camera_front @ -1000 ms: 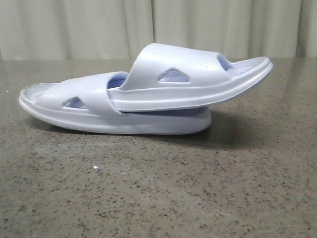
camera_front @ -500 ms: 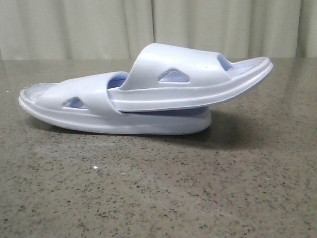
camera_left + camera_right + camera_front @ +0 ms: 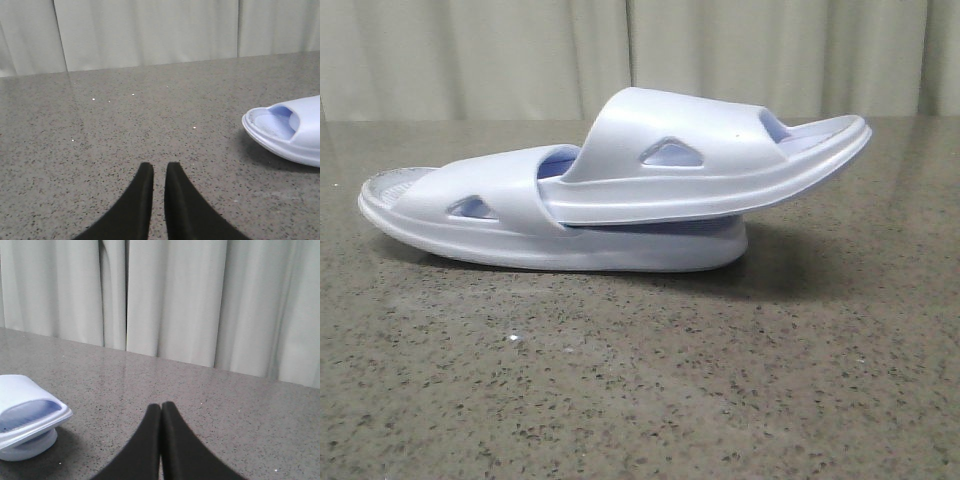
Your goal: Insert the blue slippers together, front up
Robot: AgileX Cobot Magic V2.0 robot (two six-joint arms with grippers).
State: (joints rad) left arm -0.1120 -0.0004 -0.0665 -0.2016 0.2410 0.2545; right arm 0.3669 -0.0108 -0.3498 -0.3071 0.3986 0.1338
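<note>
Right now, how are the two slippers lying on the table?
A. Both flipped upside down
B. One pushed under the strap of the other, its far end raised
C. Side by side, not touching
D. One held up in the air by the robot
B: in the front view the upper slipper is tucked under the strap of the lower slipper, its right end lifted off the table, and nothing grips it.

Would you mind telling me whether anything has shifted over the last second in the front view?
Nothing visibly changed. The upper slipper stays tucked under the strap of the lower slipper on the table, and neither arm appears in the front view.
</note>
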